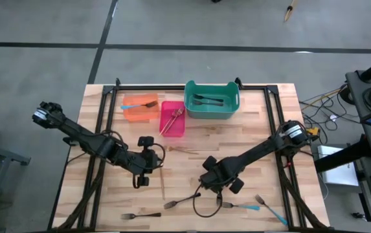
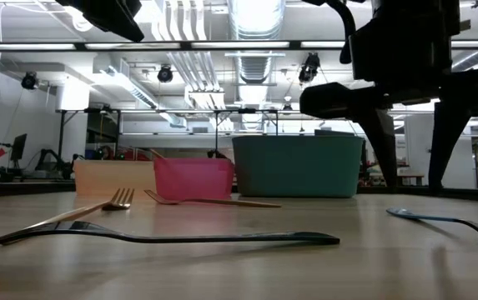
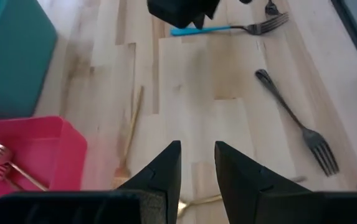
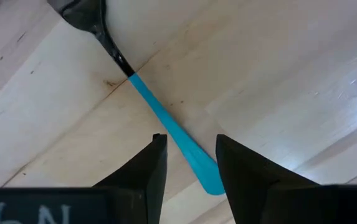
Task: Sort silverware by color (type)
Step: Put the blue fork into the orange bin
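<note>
Forks lie in the far bin.

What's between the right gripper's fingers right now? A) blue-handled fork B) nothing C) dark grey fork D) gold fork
A: in the right wrist view the right gripper straddles the blue handle of a blue-handled fork lying flat on the table, jaws apart and not yet closed on it.

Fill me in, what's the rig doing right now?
Sorting forks by colour into plastic bins. The right gripper is over a blue-handled fork on the wooden table, fingers either side of the handle, not closed on it. The left gripper hovers empty near a gold fork. Several forks already sit in the bins.
</note>
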`<control>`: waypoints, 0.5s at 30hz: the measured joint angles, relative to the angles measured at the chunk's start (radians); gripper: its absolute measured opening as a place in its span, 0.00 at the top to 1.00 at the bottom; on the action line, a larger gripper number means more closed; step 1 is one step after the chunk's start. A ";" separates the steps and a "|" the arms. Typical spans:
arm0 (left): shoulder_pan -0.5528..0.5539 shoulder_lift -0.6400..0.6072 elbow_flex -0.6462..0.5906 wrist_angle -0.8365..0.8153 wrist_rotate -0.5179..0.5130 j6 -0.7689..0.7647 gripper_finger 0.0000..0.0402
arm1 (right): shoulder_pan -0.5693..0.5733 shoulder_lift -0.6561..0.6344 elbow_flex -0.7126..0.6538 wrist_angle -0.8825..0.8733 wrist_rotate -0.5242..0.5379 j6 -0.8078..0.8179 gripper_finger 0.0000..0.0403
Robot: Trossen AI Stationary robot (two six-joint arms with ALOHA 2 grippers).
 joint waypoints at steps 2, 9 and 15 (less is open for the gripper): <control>0.000 0.000 0.000 0.000 -0.020 -0.005 0.80 | 0.000 0.003 0.000 0.004 0.000 0.000 0.68; -0.037 0.013 -0.024 0.026 -0.110 -0.200 0.80 | -0.007 0.013 -0.007 0.075 0.011 0.004 0.70; -0.094 0.019 -0.035 0.026 -0.122 -0.190 0.80 | -0.007 0.013 -0.009 0.079 0.011 0.045 0.72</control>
